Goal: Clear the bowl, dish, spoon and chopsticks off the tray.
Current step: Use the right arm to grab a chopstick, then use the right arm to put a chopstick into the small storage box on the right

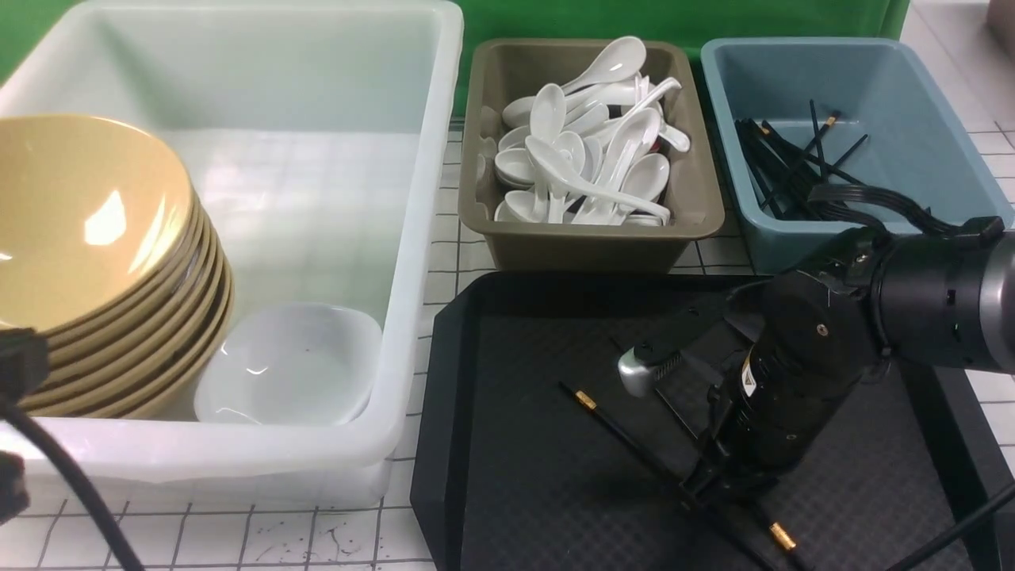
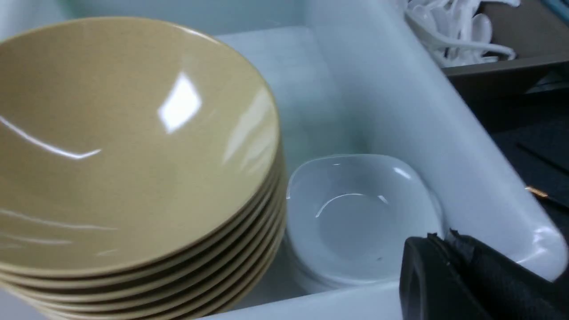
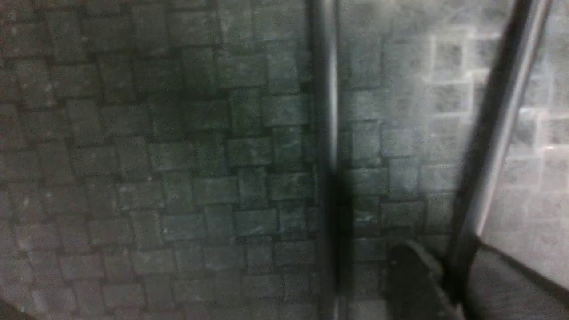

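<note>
The white tub fills the far left. The black tray lies near right, just beside it. Inside the tub's left end leans a stack of yellow bowls, the top bowl tilted, with the dish just right of it. Beyond the tray stand an olive tub heaped with spoons and a blue tub. The right gripper is down on the tray at the chopsticks; I cannot tell whether its fingers grip them. The left gripper hangs over the white tub's near rim, fingers closed and empty.

The tray is black and diamond-patterned, the bowl mustard-yellow, the dish white.
</note>
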Available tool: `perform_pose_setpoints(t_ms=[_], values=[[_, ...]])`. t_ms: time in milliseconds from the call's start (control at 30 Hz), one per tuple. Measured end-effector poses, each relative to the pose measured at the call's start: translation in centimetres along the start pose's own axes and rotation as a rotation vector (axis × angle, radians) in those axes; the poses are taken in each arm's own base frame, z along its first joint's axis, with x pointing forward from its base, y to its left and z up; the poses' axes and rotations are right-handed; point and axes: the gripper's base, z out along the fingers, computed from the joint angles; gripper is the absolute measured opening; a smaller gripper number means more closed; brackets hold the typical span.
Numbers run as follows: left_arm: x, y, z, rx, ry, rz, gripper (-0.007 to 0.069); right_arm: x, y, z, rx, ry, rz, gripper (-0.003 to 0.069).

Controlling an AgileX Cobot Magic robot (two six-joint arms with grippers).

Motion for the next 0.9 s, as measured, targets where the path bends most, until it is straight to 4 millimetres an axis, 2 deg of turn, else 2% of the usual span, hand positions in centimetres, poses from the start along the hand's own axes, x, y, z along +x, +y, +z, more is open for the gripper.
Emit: perform_pose_setpoints(t_ms=[33, 200, 267, 400, 467, 567, 600, 733, 833, 900], values=[[0.3, 0.2, 0.0, -0.020, 0.005, 0.019, -0.0006, 0.0, 0.0, 0.0, -0.001, -0.001, -0.010, 0.0090], [1.7, 0.6, 0.8, -0.075, 0.029, 0.069, -0.0006, 0.2, 0.0, -0.8, 0.004, -0.021, -0.032, 0.0083], [2.6, 0.7, 1.6, -0.080, 0.017, 0.057, -0.0006, 0.6, -0.1, -2.8, 0.014, -0.068, -0.039, 0.0083], [4.1, 0.6, 2.8, -0.083, -0.054, 0.049, -0.0006, 1.6, -1.0, -9.4, 0.119, -0.308, -0.088, 0.0083], [4.8, 0.6, 3.2, -0.084, -0.086, 0.040, -0.0006, 1.8, -2.1, -11.9, 0.185, -0.438, -0.075, 0.0083], [5.5, 0.5, 3.6, -0.085, -0.125, 0.030, -0.0006, 1.3, -5.4, -14.5, 0.275, -0.597, 0.015, 0.0083], [5.8, 0.5, 3.8, -0.085, -0.137, 0.025, -0.0006, 0.7, -7.5, -15.1, 0.311, -0.660, 0.087, 0.0083], [6.1, 0.5, 4.0, -0.086, -0.168, 0.019, -0.0006, -1.7, -13.3, -14.3, 0.359, -0.771, 0.271, 0.0083], [6.0, 0.5, 4.0, -0.086, -0.179, 0.018, -0.0006, -4.0, -17.0, -12.3, 0.365, -0.783, 0.370, 0.0083], [6.0, 0.5, 4.0, -0.086, -0.181, 0.019, -0.0006, -5.3, -19.0, -10.2, 0.360, -0.749, 0.414, 0.0092]])
